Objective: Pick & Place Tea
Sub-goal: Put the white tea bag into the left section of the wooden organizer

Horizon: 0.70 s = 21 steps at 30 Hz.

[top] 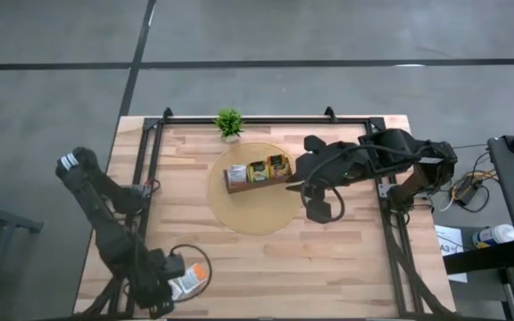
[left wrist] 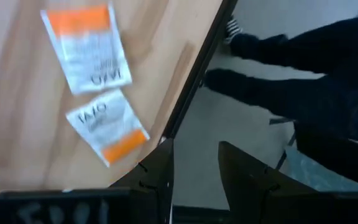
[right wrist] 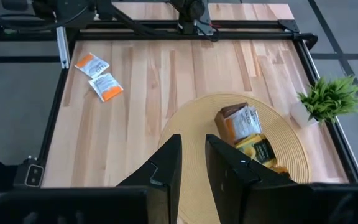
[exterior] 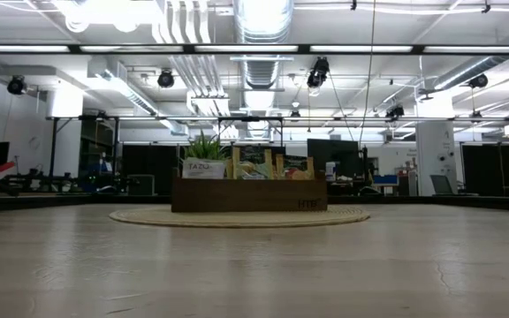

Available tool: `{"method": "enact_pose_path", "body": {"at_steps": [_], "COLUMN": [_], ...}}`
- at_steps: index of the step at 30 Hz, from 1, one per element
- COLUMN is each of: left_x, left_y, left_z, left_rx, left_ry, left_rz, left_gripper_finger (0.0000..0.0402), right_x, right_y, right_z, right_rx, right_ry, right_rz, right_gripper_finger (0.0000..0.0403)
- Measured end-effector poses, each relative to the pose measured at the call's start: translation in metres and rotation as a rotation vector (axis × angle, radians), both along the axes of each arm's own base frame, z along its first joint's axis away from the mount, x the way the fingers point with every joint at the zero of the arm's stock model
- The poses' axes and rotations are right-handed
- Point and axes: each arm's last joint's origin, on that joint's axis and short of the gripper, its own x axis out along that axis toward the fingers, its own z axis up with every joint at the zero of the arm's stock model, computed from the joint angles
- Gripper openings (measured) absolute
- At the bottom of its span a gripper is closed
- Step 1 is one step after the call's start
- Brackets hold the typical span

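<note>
Two white-and-orange tea sachets (top: 188, 283) lie flat on the wooden table near its near left corner, also in the left wrist view (left wrist: 87, 46) and in the right wrist view (right wrist: 99, 76). My left gripper (left wrist: 196, 146) hovers just beside them over the table's near edge, open, nothing between its fingers. More tea sachets (exterior: 203, 168) stand upright in the brown tray (top: 257, 174) on a round mat (top: 257, 214). My right gripper (right wrist: 193, 140) hangs above the mat's right part, a narrow empty gap between its fingers.
A small green potted plant (top: 228, 122) stands at the far edge behind the tray. A black frame (top: 150, 152) runs along the table's sides. A person's dark-trousered legs (left wrist: 303, 81) stand on the floor just beyond the near edge. Bare wood lies between mat and sachets.
</note>
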Motion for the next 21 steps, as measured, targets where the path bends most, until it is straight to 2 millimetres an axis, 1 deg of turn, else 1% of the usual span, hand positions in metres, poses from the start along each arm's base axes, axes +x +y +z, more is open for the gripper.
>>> {"method": "enact_pose_path", "body": {"at_steps": [6,11,17,21], "left_x": [-0.009,-0.008,-0.007,-0.005], "left_y": [-0.019,-0.034,-0.051,-0.056], "left_z": [-0.015,-0.036,-0.068,-0.093], "left_rx": [0.009,0.071,0.170,0.259], "left_ry": [0.097,0.140,0.192,0.248], "left_rz": [0.047,0.037,0.017,0.017], "left_gripper_finger": [0.0119,0.0119,0.0119,0.0119], "right_x": [0.001,0.001,-0.002,-0.003], "right_y": [0.000,0.000,0.001,0.001], "right_z": [-0.002,-0.002,-0.004,-0.005], "right_rx": [-0.015,-0.016,-0.001,0.009], "right_ry": [0.008,0.009,0.036,0.054], "right_rz": [0.012,0.012,-0.002,-0.016], "right_gripper_finger": [0.0068,0.0068,0.0068,0.0068]}}
